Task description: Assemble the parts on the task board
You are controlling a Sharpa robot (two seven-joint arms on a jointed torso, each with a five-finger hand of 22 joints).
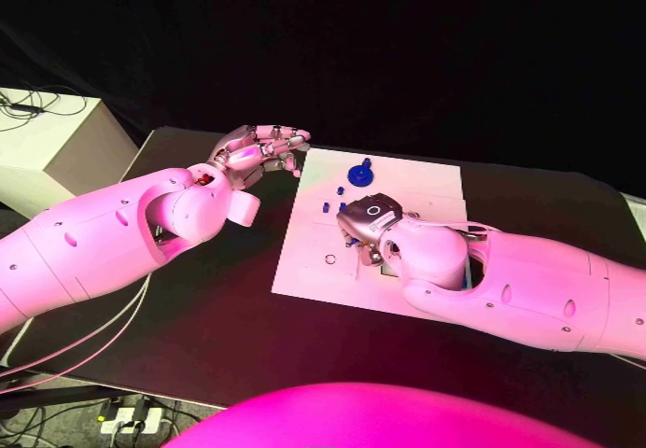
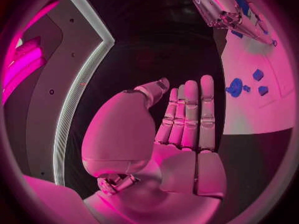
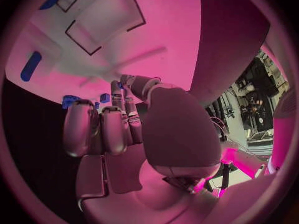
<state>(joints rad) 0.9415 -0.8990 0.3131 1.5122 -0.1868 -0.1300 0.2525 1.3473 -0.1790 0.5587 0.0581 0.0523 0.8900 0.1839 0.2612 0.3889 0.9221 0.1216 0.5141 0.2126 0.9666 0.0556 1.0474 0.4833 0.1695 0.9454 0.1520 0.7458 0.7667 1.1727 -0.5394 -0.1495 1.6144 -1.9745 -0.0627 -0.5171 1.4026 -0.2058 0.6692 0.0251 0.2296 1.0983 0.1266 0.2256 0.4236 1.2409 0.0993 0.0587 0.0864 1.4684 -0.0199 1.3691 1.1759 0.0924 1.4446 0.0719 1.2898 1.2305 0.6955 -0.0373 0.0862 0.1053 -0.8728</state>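
The right hand (image 1: 366,222) hovers low over the board (image 1: 417,191), fingers curled, probably to pick a part; whether it holds one cannot be told. The left hand (image 1: 259,149) waits open beside the board. The round part (image 1: 359,174) lies near the far edge.

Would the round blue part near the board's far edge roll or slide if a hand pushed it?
The round blue part looks disc-like with a raised centre, so it would probably slide, not roll. It seems small, rigid and likely light. The task board looks smooth, so it may skid.
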